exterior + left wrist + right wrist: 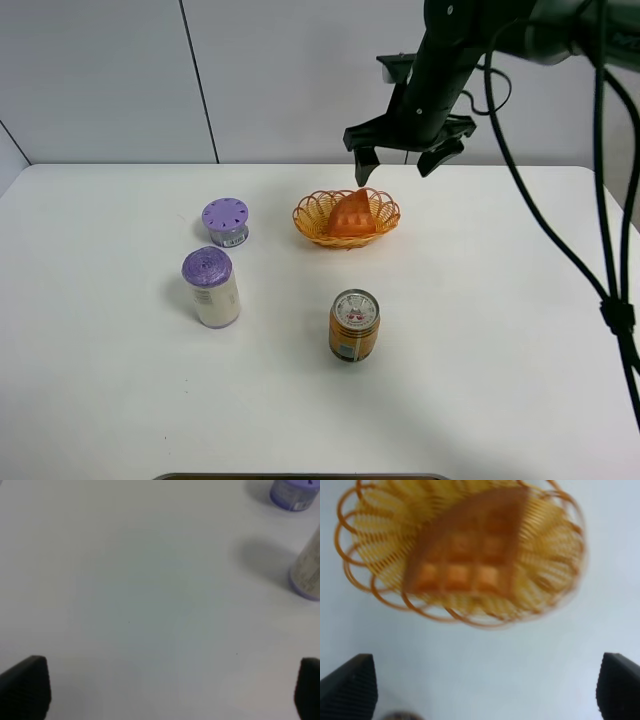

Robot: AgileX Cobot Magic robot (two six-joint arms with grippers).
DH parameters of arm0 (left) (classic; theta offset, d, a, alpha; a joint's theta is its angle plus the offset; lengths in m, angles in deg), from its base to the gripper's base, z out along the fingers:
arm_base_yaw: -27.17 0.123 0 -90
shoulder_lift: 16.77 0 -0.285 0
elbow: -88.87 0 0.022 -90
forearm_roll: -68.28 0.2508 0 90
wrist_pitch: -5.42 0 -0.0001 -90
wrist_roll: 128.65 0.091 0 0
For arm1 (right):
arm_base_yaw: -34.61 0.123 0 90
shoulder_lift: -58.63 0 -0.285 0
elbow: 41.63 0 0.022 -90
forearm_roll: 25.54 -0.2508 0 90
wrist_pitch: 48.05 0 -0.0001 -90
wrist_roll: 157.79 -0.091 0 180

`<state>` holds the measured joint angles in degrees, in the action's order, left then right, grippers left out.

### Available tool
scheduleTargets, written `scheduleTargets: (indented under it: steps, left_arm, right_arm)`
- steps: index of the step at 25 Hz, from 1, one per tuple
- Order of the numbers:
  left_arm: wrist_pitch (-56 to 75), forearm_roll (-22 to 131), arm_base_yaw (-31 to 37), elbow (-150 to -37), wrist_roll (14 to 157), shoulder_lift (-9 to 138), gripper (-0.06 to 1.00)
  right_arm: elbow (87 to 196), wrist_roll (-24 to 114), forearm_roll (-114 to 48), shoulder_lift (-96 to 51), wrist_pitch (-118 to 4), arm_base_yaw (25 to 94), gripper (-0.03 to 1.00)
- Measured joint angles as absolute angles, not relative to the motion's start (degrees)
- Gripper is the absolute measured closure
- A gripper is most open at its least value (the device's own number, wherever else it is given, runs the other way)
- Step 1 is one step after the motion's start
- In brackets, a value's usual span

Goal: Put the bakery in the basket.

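Hanging spread wide above the far side of the basket point(303, 215), the right gripper point(400, 158) holds nothing and touches nothing; its two dark fingertips point(349, 690) sit at opposite edges of the wrist view, with white table point(480, 330) showing between them. The left gripper point(165, 690) is likewise parted wide over the table, gripping nothing. The bakery point(352, 215) lies inside the basket, an orange-brown waffle wedge with a grid of square dimples, resting at a tilt on the weave. Its narrow tip points toward the back of the table and its broad edge toward the front, so its long axis runs crosswise to the oval basket's length.
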<state>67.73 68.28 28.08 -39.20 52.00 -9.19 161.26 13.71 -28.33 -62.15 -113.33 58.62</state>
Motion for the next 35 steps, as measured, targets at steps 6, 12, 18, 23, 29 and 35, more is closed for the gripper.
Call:
scheduleTargets:
  steps: [6, 12, 18, 23, 29, 35]
  left_arm:
    - [67.7, 68.3, 28.1, -39.2, 52.0, -9.2, -0.05]
    - [67.7, 68.3, 28.1, -39.2, 52.0, -9.2, -0.05]
    - [67.7, 68.3, 28.1, -39.2, 52.0, -9.2, -0.05]
    - [67.7, 68.3, 28.1, -39.2, 52.0, -9.2, -0.05]
    - [67.7, 68.3, 28.1, -39.2, 52.0, -9.2, -0.05]
    - [67.7, 68.3, 28.1, -39.2, 52.0, -9.2, -0.05]
  right_arm:
    - [161.3, 13.1, -22.4, -52.5, -117.3, 58.6, 0.11]
    - [161.3, 12.4, -17.1, -43.5, -117.6, 58.6, 0.11]
    - [161.3, 12.1, -16.8, -34.5, -117.7, 58.6, 0.11]
    - [161.3, 12.1, -16.9, -28.0, -117.7, 58.6, 0.11]
    - [153.7, 11.7, -16.9, -19.2, -117.7, 58.6, 0.11]
    - [137.5, 9.5, -17.1, -7.0, -117.9, 57.9, 0.11]
